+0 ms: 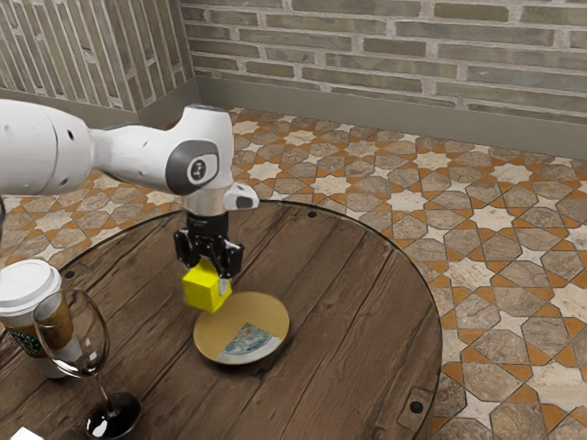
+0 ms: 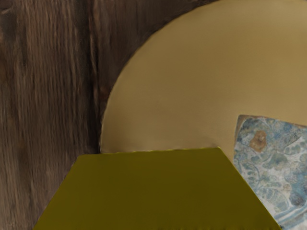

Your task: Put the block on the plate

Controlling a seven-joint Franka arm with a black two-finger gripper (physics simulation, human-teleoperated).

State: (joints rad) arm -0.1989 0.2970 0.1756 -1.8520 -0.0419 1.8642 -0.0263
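1. One small white thing (image 1: 26, 434), cut off by the exterior view's lower edge, is lying nearest; I cannot tell what it is.
2. A stemmed wine glass (image 1: 71, 335) is standing upright on the round wooden table (image 1: 358, 321), its foot looking dark.
3. Just behind the glass, a paper cup (image 1: 27, 307) with a white lid and a green logo is standing, the bowl partly overlapping it in the exterior view.
4. A round tan plate (image 1: 248, 316) is lying flat on the table, well apart from the cup, bearing a blue and white patterned patch (image 1: 249, 343).
5. The yellow block (image 1: 206, 287) is hanging slightly tilted above the plate's rim on the exterior view's left side; in the wrist view it is covering part of that rim.
6. The black gripper (image 1: 211, 271) is pointing down and grasping the block between its fingers.
7. The white arm (image 1: 138, 156) is reaching in from the exterior view's left, above the table.
8. Beyond the table, a patterned tile floor (image 1: 495, 238) is stretching to a brick wall (image 1: 394, 46).
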